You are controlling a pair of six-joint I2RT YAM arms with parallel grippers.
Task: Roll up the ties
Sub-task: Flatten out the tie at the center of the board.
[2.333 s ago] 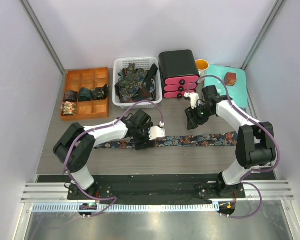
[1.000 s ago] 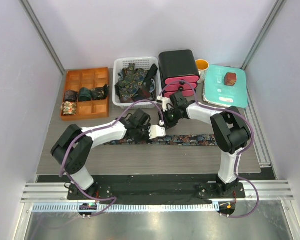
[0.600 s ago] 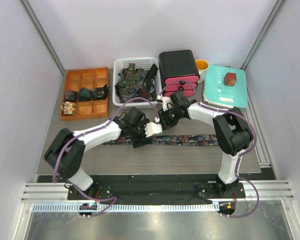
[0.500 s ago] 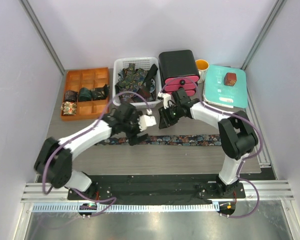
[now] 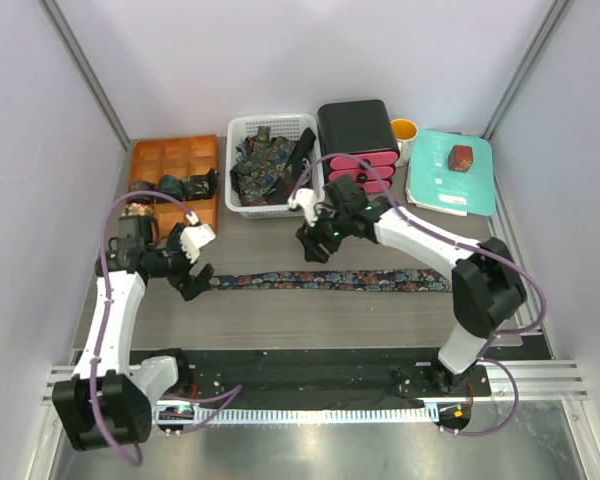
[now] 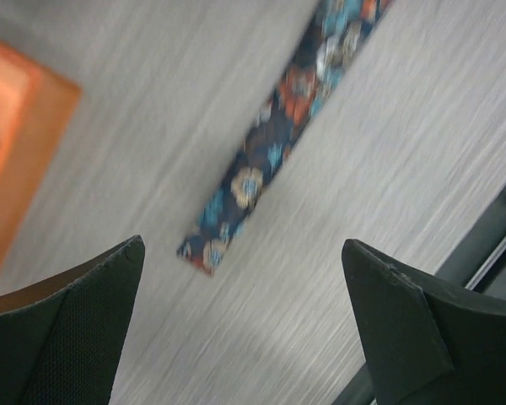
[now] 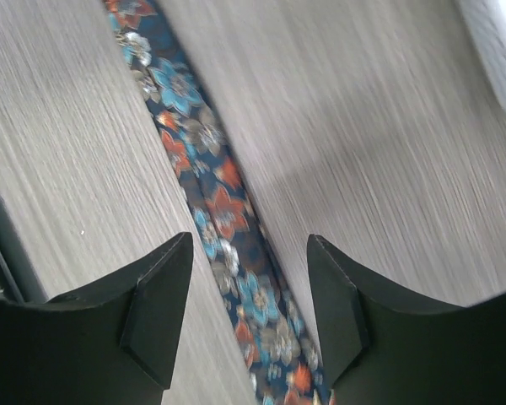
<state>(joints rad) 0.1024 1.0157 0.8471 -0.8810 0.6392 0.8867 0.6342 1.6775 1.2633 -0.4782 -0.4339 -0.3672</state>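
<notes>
On the grey table (image 5: 310, 318) the tie (image 5: 360, 281) runs out of frame under the right spread jaws only.

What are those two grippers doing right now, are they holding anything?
Left gripper: open, holding nothing, above one end of the tie.
Right gripper: open, holding nothing, over the same tie.

We see a long flowery tie (image 5: 330, 281) lying flat across the middle of the frame. Our left gripper (image 5: 194, 277) sits by its left end, our right gripper (image 5: 313, 247) a little higher up.
</notes>
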